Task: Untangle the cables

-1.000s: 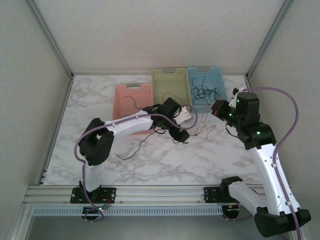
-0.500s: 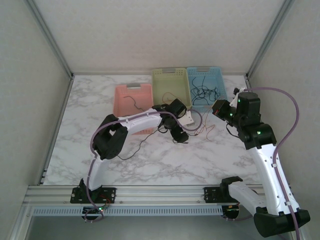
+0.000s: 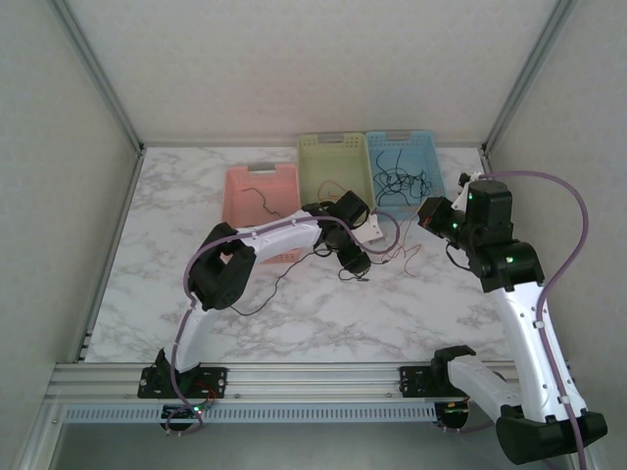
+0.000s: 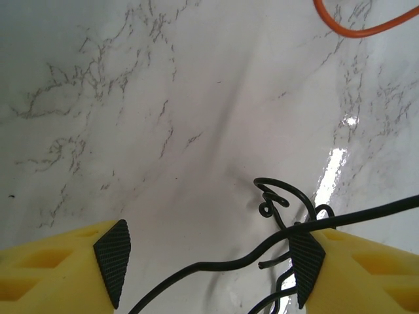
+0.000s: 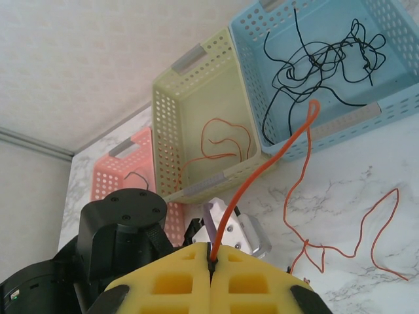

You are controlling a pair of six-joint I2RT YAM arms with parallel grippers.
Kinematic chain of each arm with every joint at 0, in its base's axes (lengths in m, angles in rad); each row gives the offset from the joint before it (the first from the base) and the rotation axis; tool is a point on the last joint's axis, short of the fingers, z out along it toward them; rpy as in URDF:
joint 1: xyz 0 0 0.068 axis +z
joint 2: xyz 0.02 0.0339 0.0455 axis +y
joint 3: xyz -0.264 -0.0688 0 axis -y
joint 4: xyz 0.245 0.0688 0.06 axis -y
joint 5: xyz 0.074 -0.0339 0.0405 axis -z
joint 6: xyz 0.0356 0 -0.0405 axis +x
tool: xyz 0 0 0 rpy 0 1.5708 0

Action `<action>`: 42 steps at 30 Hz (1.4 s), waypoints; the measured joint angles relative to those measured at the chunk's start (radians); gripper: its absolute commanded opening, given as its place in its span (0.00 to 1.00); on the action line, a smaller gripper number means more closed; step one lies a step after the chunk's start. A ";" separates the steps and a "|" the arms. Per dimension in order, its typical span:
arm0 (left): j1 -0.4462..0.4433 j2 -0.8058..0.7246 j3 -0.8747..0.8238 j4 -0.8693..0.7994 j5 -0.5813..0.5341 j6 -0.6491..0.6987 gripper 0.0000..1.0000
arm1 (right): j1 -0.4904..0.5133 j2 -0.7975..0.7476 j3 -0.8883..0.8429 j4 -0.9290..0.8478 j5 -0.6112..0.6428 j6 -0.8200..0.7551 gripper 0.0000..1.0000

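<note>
Pinching an orange cable (image 5: 262, 171), the right gripper (image 5: 211, 265) is clenched; the left gripper (image 4: 209, 261) gapes astride a black cable (image 4: 353, 214).

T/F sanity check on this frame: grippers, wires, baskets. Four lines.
1. The right gripper is shut on an orange wire. True.
2. The left gripper is clamped shut on a black wire. False: its jaws stand apart, and the black wire crosses the gap unclamped.
3. The blue basket holds tangled black wires. True.
4. The green basket is empty. False: a thin orange-brown wire lies in it.
</note>
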 measured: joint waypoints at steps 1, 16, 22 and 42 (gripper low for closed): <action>0.000 0.000 0.000 0.000 0.000 0.002 0.59 | -0.001 0.000 0.000 0.000 -0.002 0.000 0.00; 0.000 0.000 0.000 0.001 -0.024 0.005 0.08 | -0.009 -0.002 0.000 -0.004 -0.007 -0.010 0.00; 0.005 -0.047 -0.043 0.016 -0.049 -0.006 0.00 | -0.017 -0.007 0.000 -0.010 0.003 -0.019 0.00; 0.101 -0.648 -0.488 0.105 -0.143 -0.154 0.00 | -0.188 0.004 0.026 -0.093 0.529 -0.134 0.00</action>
